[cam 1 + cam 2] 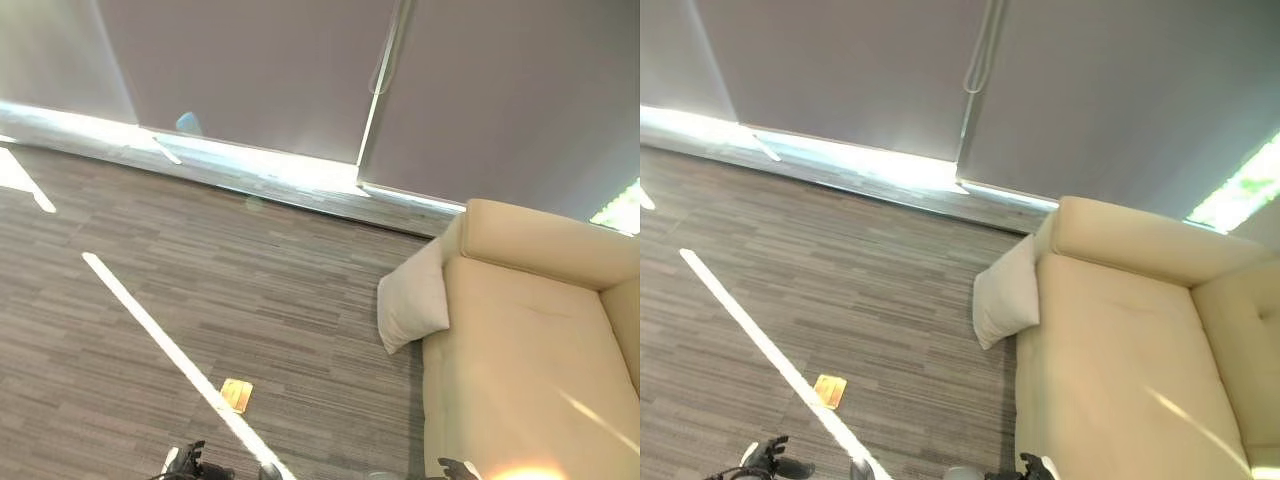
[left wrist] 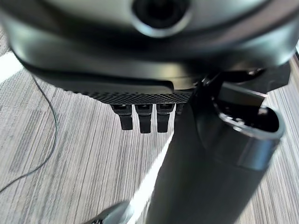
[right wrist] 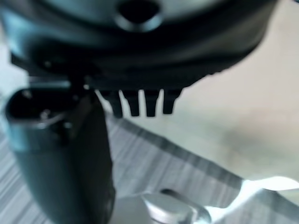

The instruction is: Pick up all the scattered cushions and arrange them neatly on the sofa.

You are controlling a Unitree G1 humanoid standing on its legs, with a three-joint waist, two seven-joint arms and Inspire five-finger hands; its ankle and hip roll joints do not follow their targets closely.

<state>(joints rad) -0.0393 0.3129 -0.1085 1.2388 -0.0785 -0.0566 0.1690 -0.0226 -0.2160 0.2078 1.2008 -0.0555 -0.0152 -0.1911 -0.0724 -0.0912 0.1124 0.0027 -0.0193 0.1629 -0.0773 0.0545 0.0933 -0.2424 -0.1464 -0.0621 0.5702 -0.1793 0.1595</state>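
- One white cushion stands on the carpet, leaning against the end of the cream sofa.
- My left hand hangs over the carpet, fingers straight, holding nothing.
- My right hand hangs beside the sofa's edge, fingers straight, empty.

One cushion; one sofa; one small orange tag on floor.
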